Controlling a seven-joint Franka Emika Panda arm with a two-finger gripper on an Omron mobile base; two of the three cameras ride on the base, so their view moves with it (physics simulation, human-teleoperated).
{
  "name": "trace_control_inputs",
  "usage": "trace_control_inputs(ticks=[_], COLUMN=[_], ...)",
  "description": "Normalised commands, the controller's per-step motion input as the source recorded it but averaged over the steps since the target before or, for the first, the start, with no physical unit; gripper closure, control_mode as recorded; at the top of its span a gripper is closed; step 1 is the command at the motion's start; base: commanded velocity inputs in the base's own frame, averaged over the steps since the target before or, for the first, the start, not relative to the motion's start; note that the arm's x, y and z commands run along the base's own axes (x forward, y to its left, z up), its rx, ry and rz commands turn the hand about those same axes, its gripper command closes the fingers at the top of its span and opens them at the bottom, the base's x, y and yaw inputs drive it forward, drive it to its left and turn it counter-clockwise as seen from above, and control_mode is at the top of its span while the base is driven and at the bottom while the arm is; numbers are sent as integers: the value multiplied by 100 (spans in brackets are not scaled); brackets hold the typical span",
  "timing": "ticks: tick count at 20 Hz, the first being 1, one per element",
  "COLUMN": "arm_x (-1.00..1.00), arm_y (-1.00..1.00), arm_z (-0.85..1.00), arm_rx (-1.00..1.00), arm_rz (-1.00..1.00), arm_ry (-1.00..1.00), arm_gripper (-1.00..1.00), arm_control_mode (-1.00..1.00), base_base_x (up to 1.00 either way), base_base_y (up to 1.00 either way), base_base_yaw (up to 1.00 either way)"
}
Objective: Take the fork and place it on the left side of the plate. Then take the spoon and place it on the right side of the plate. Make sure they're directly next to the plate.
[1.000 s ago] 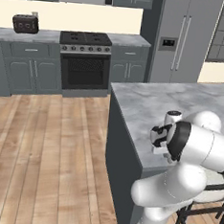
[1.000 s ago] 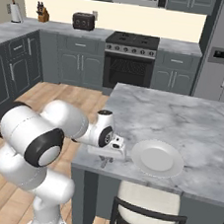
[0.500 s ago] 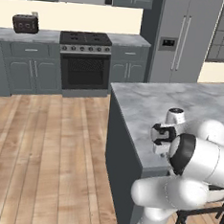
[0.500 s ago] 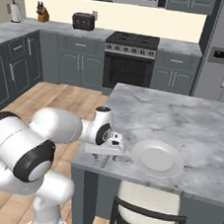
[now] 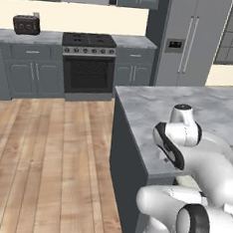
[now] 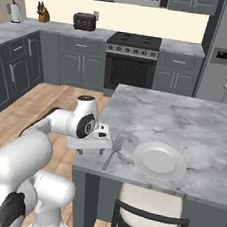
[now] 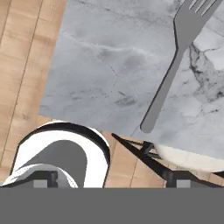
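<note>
Gripper (image 6: 91, 152) wide open, empty

Bare counter (image 6: 185, 122) beyond plate (image 6: 159, 160); fork (image 6: 113, 152) lies left of it

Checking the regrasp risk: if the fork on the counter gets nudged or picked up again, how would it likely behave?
The fork looks like thin grey metal, so probably stiff. It lies flat on smooth marble counter, so a nudge likely slides it rather than rolls it. Its low handle may be awkward to pinch.
</note>
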Motion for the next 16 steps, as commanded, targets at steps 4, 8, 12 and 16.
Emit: trace_control_inputs(ticks=[4, 8, 12, 16], arm_x=[-83, -90, -79, -80], arm_y=[58, 63, 67, 29], arm_z=[60, 40, 14, 0], arm_rx=[4, 5, 2, 0], arm_rz=[10, 14, 12, 3], arm_ry=[0, 0, 0, 0], arm_gripper=[-100, -100, -100, -100], arm_control_mode=[-100, -100, -100, -100], base_base_x=[0, 0, 0, 0], base_base_y=[0, 0, 0, 0], base_base_yaw=[0, 0, 0, 0])
